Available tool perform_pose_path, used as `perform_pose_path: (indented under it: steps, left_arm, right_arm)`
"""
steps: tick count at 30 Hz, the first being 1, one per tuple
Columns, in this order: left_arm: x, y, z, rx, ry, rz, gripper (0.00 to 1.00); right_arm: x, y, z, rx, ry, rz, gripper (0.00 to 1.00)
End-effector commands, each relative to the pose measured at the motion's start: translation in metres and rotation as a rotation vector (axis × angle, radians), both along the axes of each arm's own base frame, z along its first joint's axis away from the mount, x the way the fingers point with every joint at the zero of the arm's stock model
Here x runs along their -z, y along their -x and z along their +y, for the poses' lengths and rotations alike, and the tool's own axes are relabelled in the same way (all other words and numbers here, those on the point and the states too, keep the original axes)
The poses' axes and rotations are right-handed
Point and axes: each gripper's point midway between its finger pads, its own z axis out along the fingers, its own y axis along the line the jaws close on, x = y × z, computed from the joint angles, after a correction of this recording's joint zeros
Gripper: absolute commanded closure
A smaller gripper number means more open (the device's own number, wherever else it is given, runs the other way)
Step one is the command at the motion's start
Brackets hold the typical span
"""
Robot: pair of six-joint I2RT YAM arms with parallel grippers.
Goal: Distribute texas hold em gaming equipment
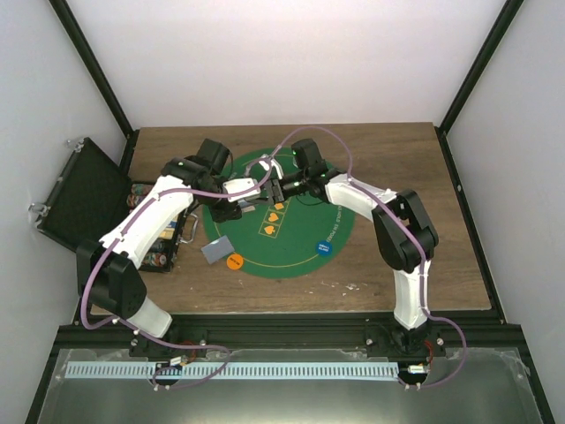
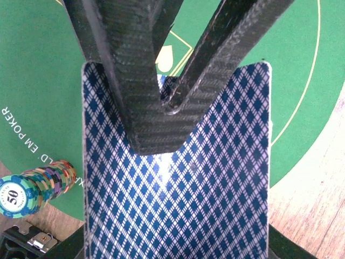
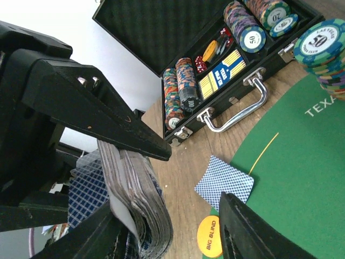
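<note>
- The left arm (image 1: 146, 216) rises from its base at the lower left of the top view and runs up beside the open black case (image 1: 79, 199). It bends right at the elbow, so its wrist lies over the upper left of the green mat (image 1: 291, 256).
- The right arm (image 1: 402, 234) climbs from the lower right, folds at a black elbow and reaches left across the mat's upper part. The two wrists meet nose to nose just above the centre of the frame.
- The left gripper (image 1: 247, 196) is pressed together on the deck of cards (image 2: 178, 194). The deck's blue-diamond back fills the lower middle of the left wrist view, clear of the mat.
- The right gripper (image 3: 197, 175) stands spread, with a plain gap between its tips. The deck's bowed edge sits at the lower left of the right wrist view, back between the fingers.
- One black woven finger comes down from the top of the left wrist view over the deck's back. Whether it touches the deck cannot be told.
- A single card (image 1: 218, 250) lies face down at the mat's lower left edge, with the orange disc (image 1: 235, 261) just beside it to the right. The blue disc (image 1: 324, 248) lies well apart, on the mat's lower right.
- A chip stack (image 2: 32, 186) topped "50" leans at the left edge of the left wrist view.
- The left gripper's own fingers are hidden behind the deck, with only dark corners showing at the bottom of that view. No card face is visible.
</note>
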Motion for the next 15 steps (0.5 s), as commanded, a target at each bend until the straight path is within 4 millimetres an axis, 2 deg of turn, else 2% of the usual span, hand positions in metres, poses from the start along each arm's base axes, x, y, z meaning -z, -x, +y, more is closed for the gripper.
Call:
perform_pose_path:
  steps: [1,10,15]
  left_arm:
    - [-0.001,0.001,-0.005,0.017,0.022,-0.004,0.53]
    - [0.007,0.000,0.000,0.015,-0.004,-0.003,0.53]
    - [0.009,0.000,0.000,0.015,-0.006,-0.001,0.53]
  right_arm:
    - [-0.011,-0.009,-0.007,0.037,0.028,-0.043,0.56]
    - [-0.019,-0.007,-0.012,0.063,0.057,-0.068,0.72]
    - [-0.021,-0.007,-0.013,0.064,0.065,-0.069,0.87]
